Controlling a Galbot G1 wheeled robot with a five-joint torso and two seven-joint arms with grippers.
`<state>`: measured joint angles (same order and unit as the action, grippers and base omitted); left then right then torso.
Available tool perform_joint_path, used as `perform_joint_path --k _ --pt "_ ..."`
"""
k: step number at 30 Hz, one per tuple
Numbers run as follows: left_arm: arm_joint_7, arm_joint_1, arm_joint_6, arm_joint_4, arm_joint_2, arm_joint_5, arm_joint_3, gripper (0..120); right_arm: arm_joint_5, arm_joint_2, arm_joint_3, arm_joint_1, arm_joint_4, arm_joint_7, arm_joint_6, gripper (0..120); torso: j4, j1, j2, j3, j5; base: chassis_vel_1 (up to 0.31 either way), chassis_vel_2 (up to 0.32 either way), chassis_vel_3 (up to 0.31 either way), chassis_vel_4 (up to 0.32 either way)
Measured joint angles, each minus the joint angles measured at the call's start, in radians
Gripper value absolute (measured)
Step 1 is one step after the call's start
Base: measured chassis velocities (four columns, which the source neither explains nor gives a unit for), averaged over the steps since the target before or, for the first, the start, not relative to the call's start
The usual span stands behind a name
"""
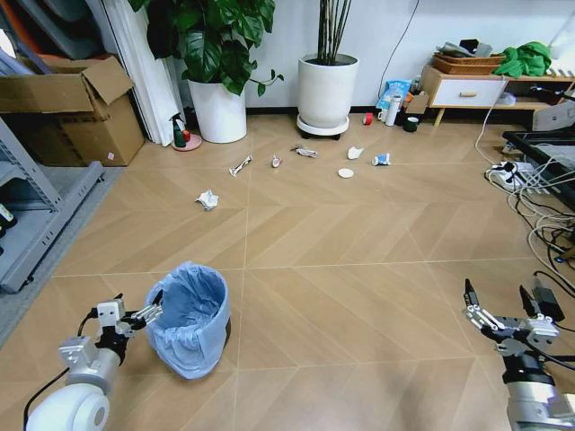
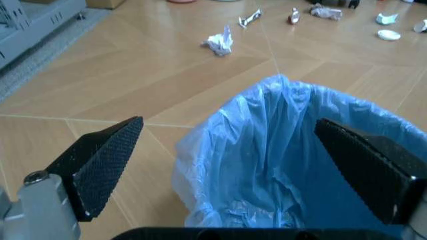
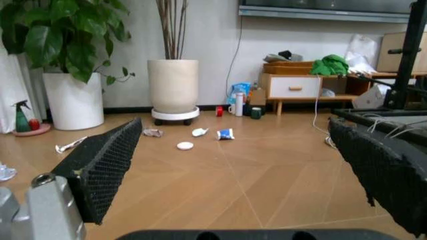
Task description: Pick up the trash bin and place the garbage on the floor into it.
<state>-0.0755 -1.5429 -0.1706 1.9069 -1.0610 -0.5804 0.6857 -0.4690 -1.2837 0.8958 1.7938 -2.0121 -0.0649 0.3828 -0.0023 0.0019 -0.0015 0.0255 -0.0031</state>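
- The bin (image 1: 190, 317) stands on the floor (image 1: 359, 269) at the robot's near left, blue bag crinkled over its rim.
- The left gripper (image 1: 148, 315) sits at the bin's rim, jaws spread wide, one finger (image 2: 100, 165) outside the bag; nothing grasped.
- The right gripper (image 1: 499, 310) hovers low at the near right, jaws released.
- The garbage (image 1: 208, 199) lies scattered well beyond the bin, near the plant pots (image 1: 327, 92).

Right end effector (image 3: 233, 165) low over floor (image 3: 267, 180), fingers (image 3: 100, 170) spread wide apart, nothing between them. Beyond: white disc (image 3: 185, 145), crumpled white scrap (image 3: 199, 132), blue-and-white packet (image 3: 225, 134) lying close together on floor. Twisted wrapper (image 3: 69, 145) well apart from them. White plant pot (image 3: 173, 87) on wheeled base behind.
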Motion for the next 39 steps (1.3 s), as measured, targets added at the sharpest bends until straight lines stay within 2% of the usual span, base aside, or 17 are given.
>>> perform_joint_path --k 18,24,27,31,33,34,35,36,38,39 --pt "-0.001 0.069 -0.032 -0.115 0.039 -0.09 -0.046 100 0.007 -0.012 -0.006 0.007 -0.016 -0.012 0.0 100 0.0 0.0 0.0 0.0 0.0001 0.0 0.0 0.0 0.0" --pt "0.0 0.081 -0.049 -0.129 0.054 -0.1 -0.062 99 0.009 -0.017 -0.008 0.006 -0.019 -0.012 -0.002 100 0.0 0.0 0.0 0.0 0.0 0.0 0.0 0.0 0.0" --pt "0.001 0.091 -0.058 -0.133 0.061 -0.101 -0.071 86 0.009 -0.018 -0.009 0.004 -0.021 -0.012 -0.005 100 0.0 0.0 0.0 0.0 0.0001 0.0 0.0 0.0 0.0" --pt "0.002 0.099 -0.063 -0.138 0.064 -0.104 -0.075 77 0.009 -0.018 -0.009 0.003 -0.023 -0.012 -0.007 100 0.0 0.0 0.0 0.0 0.0 0.0 0.0 0.0 0.0" --pt "0.004 0.103 -0.07 -0.141 0.068 -0.109 -0.078 68 0.009 -0.018 -0.009 0.002 -0.026 -0.012 -0.012 100 0.0 0.0 0.0 0.0 0.0 0.0 0.0 0.0 0.0" --pt "0.004 0.103 -0.07 -0.141 0.068 -0.109 -0.078 68 0.009 -0.018 -0.009 0.002 -0.026 -0.012 -0.012 100 0.0 0.0 0.0 0.0 0.0 0.0 0.0 0.0 0.0" --pt "0.008 0.103 -0.074 -0.142 0.07 -0.11 -0.079 61 0.009 -0.017 -0.009 0.002 -0.026 -0.012 -0.014 100 0.0 0.0 0.0 0.0 0.0 0.0 0.0 0.0 0.0" --pt "0.01 0.103 -0.076 -0.142 0.072 -0.11 -0.079 59 0.009 -0.017 -0.009 0.002 -0.027 -0.012 -0.014 100 0.0 0.0 0.0 0.0 0.0 0.0 0.0 0.0 0.0" --pt "0.018 0.101 -0.091 -0.143 0.081 -0.11 -0.08 47 0.008 -0.016 -0.009 0.002 -0.029 -0.012 -0.018 100 0.0 0.0 0.0 0.0 0.0001 0.0 0.0 0.0 0.0" --pt "0.018 0.101 -0.091 -0.143 0.081 -0.11 -0.08 47 0.008 -0.016 -0.009 0.002 -0.029 -0.012 -0.018 100 0.0 0.0 0.0 0.0 0.0001 0.0 0.0 0.0 0.0"
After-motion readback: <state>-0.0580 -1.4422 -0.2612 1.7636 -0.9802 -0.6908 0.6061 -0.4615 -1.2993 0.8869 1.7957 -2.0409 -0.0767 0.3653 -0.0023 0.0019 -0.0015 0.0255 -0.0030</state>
